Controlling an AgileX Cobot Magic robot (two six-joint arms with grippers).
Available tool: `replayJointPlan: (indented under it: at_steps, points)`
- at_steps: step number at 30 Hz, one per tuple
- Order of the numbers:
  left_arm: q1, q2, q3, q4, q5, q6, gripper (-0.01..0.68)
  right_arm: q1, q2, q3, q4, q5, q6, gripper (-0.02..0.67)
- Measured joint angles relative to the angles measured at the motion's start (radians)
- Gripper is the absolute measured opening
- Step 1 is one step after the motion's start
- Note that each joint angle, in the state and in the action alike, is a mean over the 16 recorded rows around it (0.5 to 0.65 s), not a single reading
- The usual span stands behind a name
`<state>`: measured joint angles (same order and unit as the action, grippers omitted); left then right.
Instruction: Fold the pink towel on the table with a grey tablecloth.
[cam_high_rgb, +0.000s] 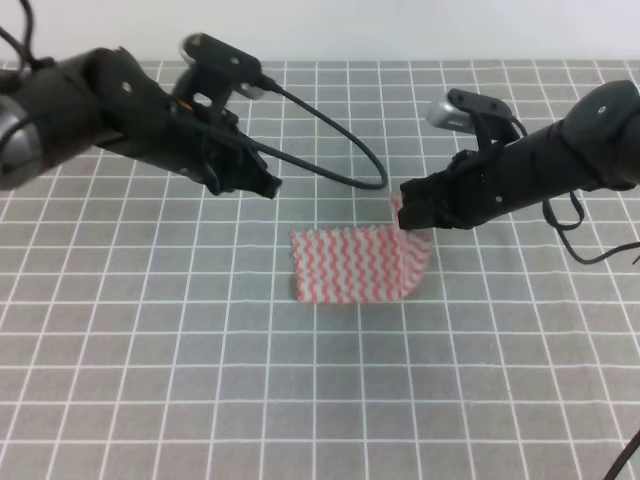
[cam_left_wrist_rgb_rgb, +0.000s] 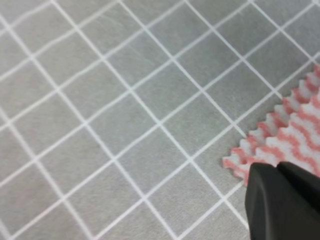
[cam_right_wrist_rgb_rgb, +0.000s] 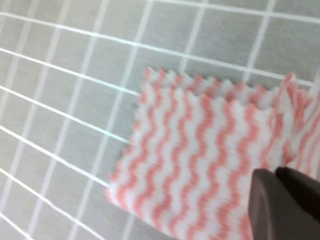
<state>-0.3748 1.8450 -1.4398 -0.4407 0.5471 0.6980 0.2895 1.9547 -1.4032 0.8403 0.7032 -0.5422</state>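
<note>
Lying mid-bench, pink towel (cam_high_rgb: 352, 264) was thin cloth, wavy pink-and-white zigzag stripes, jagged pinked edges. Bench (cam_high_rgb: 150, 350) wore grey cloth gridded with thin white lines. Right tool (cam_high_rgb: 408, 218) pinched towel's right edge, lifting it off bench; that side curled upward. Left tool (cam_high_rgb: 268, 186) hovered up-left of towel, apart from it; open or closed could not be told. Wrist views blurred, tool tips cut off at frame edge.
</note>
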Motion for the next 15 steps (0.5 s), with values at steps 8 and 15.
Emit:
replayJointPlan:
  at_steps: [8, 15]
  points:
    - [0.027, -0.031, 0.000, -0.009, 0.014, -0.002, -0.002, 0.017, 0.003, -0.001, 0.101, 0.001, -0.070, -0.015]
    - [0.031, -0.033, 0.000, -0.016, 0.017, -0.002, -0.002, 0.054, 0.028, -0.022, 0.140, -0.005, -0.098, -0.015]
